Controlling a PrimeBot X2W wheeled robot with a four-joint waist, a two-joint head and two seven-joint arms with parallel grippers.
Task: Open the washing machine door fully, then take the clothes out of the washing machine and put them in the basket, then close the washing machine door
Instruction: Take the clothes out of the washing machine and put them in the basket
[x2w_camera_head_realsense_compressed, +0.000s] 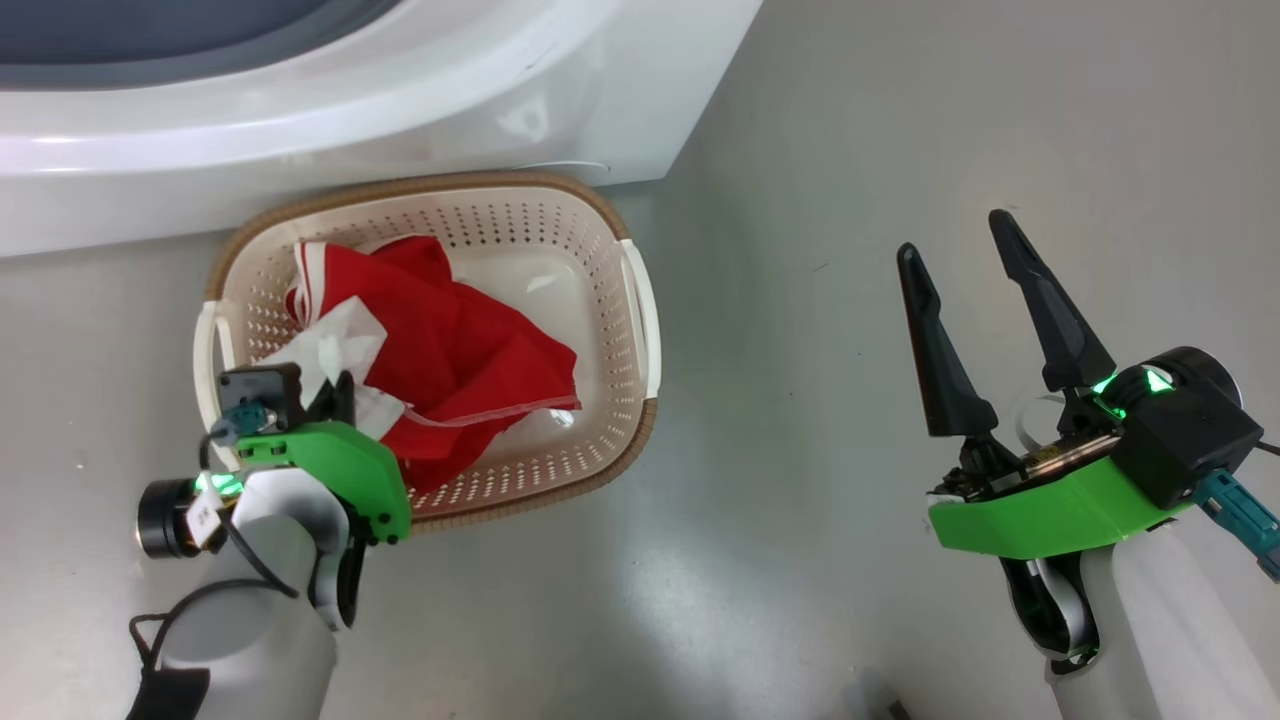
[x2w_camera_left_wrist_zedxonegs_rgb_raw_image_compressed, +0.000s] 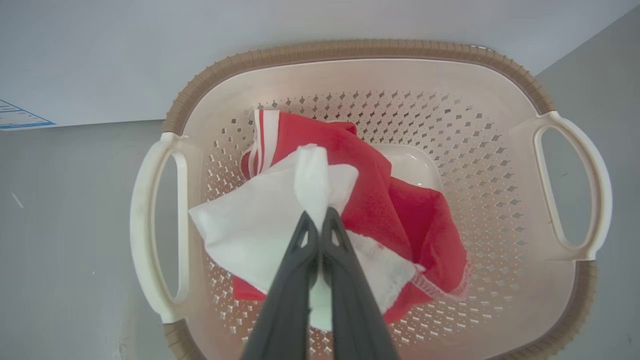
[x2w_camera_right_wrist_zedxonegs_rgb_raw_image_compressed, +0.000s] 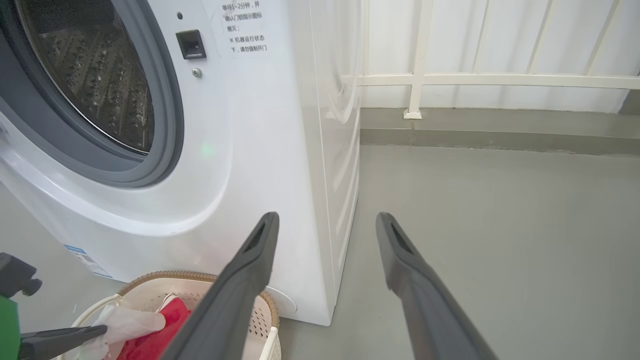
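The cream basket (x2w_camera_head_realsense_compressed: 420, 187) stands on the floor against the front of the white washing machine (x2w_camera_head_realsense_compressed: 400, 110). The red clothes (x2w_camera_head_realsense_compressed: 470, 350) lie crumpled inside it. My left gripper (x2w_camera_left_wrist_zedxonegs_rgb_raw_image_compressed: 319, 212) hangs over the basket (x2w_camera_left_wrist_zedxonegs_rgb_raw_image_compressed: 350, 48), pointing down, shut on a fold of the garment's white panel (x2w_camera_left_wrist_zedxonegs_rgb_raw_image_compressed: 260, 220). In the head view the left gripper (x2w_camera_head_realsense_compressed: 335, 392) sits above the basket's near left corner. My right gripper (x2w_camera_head_realsense_compressed: 952, 235) is open and holds nothing, over bare floor to the basket's right. The washing machine (x2w_camera_right_wrist_zedxonegs_rgb_raw_image_compressed: 260, 150) shows its steel drum (x2w_camera_right_wrist_zedxonegs_rgb_raw_image_compressed: 95, 80) uncovered. The washing machine door is out of view.
Grey floor (x2w_camera_head_realsense_compressed: 800, 500) stretches to the right of the basket and the machine. A white railing (x2w_camera_right_wrist_zedxonegs_rgb_raw_image_compressed: 415, 80) on a low kerb runs behind. A grey gasket (x2w_camera_right_wrist_zedxonegs_rgb_raw_image_compressed: 165, 100) rings the drum. A small blue label (x2w_camera_right_wrist_zedxonegs_rgb_raw_image_compressed: 87, 260) sits low on the machine's front.
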